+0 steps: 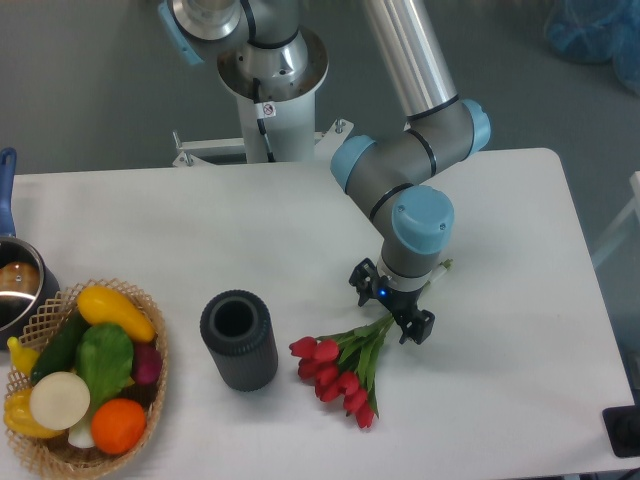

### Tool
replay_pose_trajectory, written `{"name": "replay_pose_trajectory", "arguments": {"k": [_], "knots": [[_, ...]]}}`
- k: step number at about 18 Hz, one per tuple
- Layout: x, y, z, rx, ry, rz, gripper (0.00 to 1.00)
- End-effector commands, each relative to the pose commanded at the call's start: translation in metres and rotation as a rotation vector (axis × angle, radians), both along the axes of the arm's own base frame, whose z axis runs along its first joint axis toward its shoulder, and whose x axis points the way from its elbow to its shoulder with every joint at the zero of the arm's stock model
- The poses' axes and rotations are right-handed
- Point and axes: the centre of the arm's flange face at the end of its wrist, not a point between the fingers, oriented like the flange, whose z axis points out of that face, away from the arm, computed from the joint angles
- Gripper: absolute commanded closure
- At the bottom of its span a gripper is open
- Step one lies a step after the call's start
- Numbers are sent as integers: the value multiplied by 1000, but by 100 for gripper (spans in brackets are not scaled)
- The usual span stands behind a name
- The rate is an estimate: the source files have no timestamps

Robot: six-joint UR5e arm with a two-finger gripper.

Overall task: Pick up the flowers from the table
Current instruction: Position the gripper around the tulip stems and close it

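The pincer is down low over the stems of the flowers, which lie on the white table right of centre, red buds fanned toward the near edge, green stems running up and right under the wrist. From this overhead angle both black fingertips show beside the wrist, so I can tell that the jaws are wide open, not closed on the stems. A dark cylindrical cup stands just left of the buds, and a wicker basket of vegetables sits well apart at the far left, with a pot behind it. As for handling: this bunch looks light and floppy, heads heavier than stalks, so it may droop or swing once lifted. The buds look soft and would crush; the bundled stems are the sensible place to pinch, close to where they gather, firmly enough that the smooth stalks don't slide.
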Motion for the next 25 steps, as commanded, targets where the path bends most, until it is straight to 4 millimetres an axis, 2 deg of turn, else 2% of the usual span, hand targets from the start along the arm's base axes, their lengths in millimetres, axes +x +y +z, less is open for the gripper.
{"name": "replay_pose_trajectory", "arguments": {"k": [7,8,10,11,17,18,20,21,25], "knots": [[2,0,-1,-2,-3,-2,0],[2,0,-1,0,-4,0,7],[2,0,0,0,-3,3,27],[2,0,0,0,-3,3,32],[1,3,3,6,2,6,47],[1,3,3,6,2,6,52],[1,3,3,4,3,6,74],[0,4,5,7,5,6,78],[-2,5,7,10,9,6,79]]}}
